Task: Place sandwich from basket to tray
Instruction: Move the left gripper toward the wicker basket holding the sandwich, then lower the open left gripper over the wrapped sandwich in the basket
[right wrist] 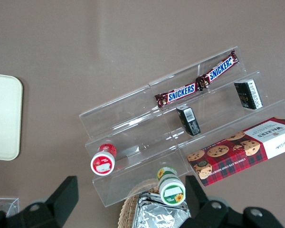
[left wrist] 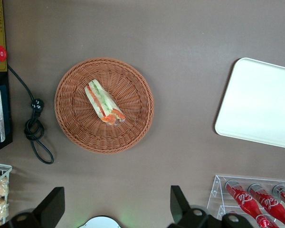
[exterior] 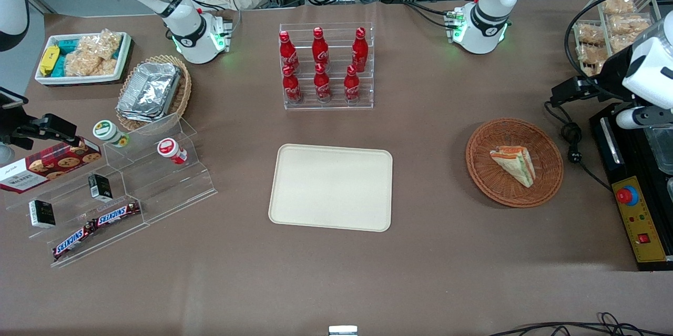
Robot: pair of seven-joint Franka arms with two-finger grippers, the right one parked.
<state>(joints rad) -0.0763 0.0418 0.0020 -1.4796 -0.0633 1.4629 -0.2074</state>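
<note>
Wicker holds your target: the sandwich (left wrist: 103, 103) lies on its side in the round reddish-brown basket (left wrist: 133, 76), a little off the middle. Your gripper (left wrist: 116, 208) hangs high above the table with its fingers (left wrist: 51, 205) spread wide and nothing between them. The basket sits ahead of those fingertips, not under them, so you need to travel over it before coming down. The sandwich's long axis runs slantwise to the finger line. The tray (exterior: 294, 210) lies bare, toward the parked arm's end.
</note>
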